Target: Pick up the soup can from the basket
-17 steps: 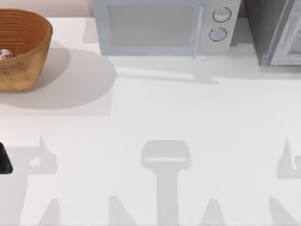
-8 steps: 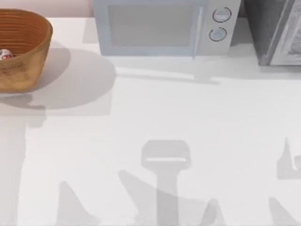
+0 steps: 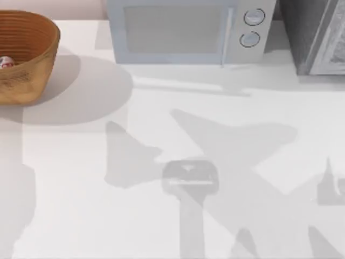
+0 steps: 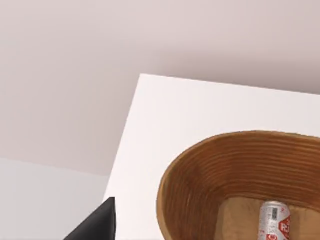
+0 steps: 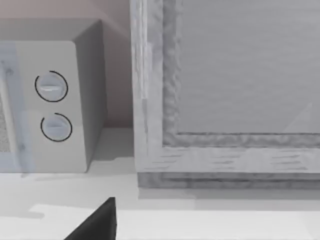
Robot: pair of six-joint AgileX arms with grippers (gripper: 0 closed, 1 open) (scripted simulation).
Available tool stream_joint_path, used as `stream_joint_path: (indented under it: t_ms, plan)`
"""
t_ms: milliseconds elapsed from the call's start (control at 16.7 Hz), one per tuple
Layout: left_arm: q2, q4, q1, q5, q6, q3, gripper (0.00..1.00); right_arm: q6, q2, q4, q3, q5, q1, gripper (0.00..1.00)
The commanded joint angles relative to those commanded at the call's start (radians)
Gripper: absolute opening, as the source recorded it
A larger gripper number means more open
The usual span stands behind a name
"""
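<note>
White counter (image 3: 161,162), microwave (image 3: 186,29) at the far edge. Top view: basket (image 3: 32,59) far left, soup can (image 3: 5,62) lying inside, not picked. Left wrist view: left gripper's finger (image 4: 97,225) near the basket rim; can't tell either gripper's opening. Right wrist view: faces the microwave. Grasp and lift remain.

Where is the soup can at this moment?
The soup can lies on its side on the floor of the basket, at the far left corner of the table in the top view.
</note>
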Motion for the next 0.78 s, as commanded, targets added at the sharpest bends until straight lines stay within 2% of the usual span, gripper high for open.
stream_joint_path:
  t_ms: [240, 420, 600, 780]
  plan:
    - [0.366, -0.170, -0.001, 0.034, 0.023, 0.434, 1.00, 0.000, 0.000, 0.000, 0.000, 0.000, 0.000, 1.00]
    - [0.624, -0.315, -0.021, 0.068, 0.039, 0.666, 1.00, 0.000, 0.000, 0.000, 0.000, 0.000, 0.000, 1.00]
    - [0.852, -0.461, -0.049, 0.102, 0.052, 0.813, 1.00, 0.000, 0.000, 0.000, 0.000, 0.000, 0.000, 1.00]
    - [1.021, -0.580, -0.076, 0.131, 0.061, 0.889, 1.00, 0.000, 0.000, 0.000, 0.000, 0.000, 0.000, 1.00]
